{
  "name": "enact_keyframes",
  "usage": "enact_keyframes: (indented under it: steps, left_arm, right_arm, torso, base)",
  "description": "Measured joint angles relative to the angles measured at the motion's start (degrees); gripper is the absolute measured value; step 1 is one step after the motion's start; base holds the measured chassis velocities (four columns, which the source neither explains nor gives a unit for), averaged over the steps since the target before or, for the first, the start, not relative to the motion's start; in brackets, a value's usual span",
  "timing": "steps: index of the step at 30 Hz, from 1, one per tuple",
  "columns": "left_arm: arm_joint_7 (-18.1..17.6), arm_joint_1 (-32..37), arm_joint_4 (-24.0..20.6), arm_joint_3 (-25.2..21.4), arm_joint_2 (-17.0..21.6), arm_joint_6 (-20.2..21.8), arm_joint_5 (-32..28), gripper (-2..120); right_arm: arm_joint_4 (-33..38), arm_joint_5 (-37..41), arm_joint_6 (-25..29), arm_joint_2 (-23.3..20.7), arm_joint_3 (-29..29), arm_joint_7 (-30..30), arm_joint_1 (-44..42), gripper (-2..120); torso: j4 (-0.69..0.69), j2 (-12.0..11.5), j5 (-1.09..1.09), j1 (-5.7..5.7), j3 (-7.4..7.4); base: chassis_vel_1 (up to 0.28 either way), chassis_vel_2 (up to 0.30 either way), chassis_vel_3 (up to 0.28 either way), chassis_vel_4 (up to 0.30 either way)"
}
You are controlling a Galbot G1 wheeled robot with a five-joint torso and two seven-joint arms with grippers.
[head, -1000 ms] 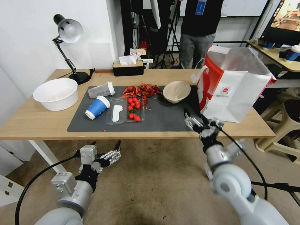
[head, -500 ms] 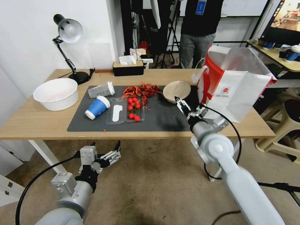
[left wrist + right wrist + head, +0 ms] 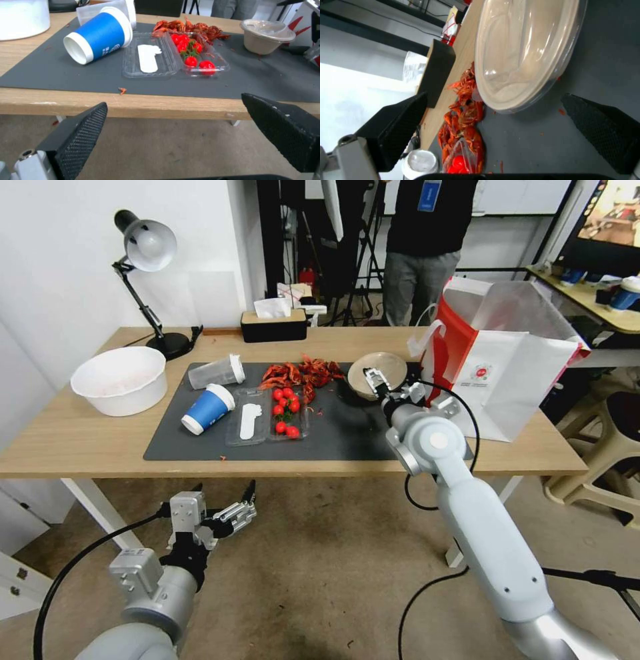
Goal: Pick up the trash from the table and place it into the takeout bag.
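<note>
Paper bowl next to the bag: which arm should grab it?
Right. The right gripper is open at the paper bowl, beside the takeout bag. The left gripper hangs open in front of the table edge, far off.

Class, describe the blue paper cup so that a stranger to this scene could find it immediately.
Start at the dark grey mat on the wooden table. On the mat's left part, beside the clear tray of tomatoes, the blue paper cup lies on its side. It alone is blue, with a white lid.
</note>
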Motion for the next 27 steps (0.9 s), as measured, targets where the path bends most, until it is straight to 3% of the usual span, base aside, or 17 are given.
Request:
enact_keyframes:
  steps: [10,16,27]
  left_arm:
    - [0.15,-0.13,0.26,0.01,0.48,-0.12,0.15,100]
    - [0.21,0.03,0.26,0.14,0.35,-0.37,0.37,100]
    - [0.34,0.44,0.1,0.39,0.16,-0.7,1.15,100]
  right_arm:
    - [-3.66,0.59,0.84,1.05,1.42,2.26,3.06,100]
    - [-4.75,0.91,-0.01,0.86,1.64,3.41,3.46,90]
    - [-5.25,0.04,-0.51,1.37,1.77,4.16,3.15,44]
  torso:
    - [-0.01,0.01,0.01,-0.01,0.0]
    - [-0.01,0.01,0.01,-0.01,0.0]
    - [-0.01,0.01,0.01,-0.01,0.0]
  base:
    - [0.0,0.0,0.0,0.0]
    - [0.0,0.0,0.0,0.0]
    - [0.0,0.0,0.0,0.0]
